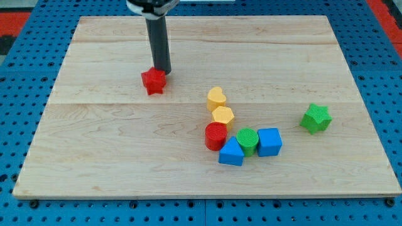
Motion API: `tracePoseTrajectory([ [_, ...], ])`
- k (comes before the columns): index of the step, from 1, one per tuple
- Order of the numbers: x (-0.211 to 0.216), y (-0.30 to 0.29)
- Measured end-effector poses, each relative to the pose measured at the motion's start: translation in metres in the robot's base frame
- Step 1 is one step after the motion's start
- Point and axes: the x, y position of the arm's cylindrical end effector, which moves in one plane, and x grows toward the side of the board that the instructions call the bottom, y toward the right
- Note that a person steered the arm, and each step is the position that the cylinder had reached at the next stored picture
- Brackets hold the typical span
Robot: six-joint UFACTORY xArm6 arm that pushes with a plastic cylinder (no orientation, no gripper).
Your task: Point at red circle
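Observation:
The red circle (215, 135) is a short red cylinder lying low in the middle of the wooden board (94, 144), in a tight cluster of blocks. My tip (164, 71) is at the board's upper left of centre, far from the red circle. It sits right beside the upper right of a red star (153, 81), touching or nearly touching it. The rod rises from there to the view's top.
A yellow heart (216, 97) and a yellow hexagon (222, 115) lie just above the red circle. A green circle (247, 140), a blue block (231, 152) and a blue cube (269, 141) lie to its right. A green star (315, 118) stands alone farther right.

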Motion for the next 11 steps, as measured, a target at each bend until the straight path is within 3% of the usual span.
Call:
tracePoseTrajectory([
  [5, 0.105, 0.011],
  [6, 0.137, -0.010],
  [11, 0.163, 0.061],
])
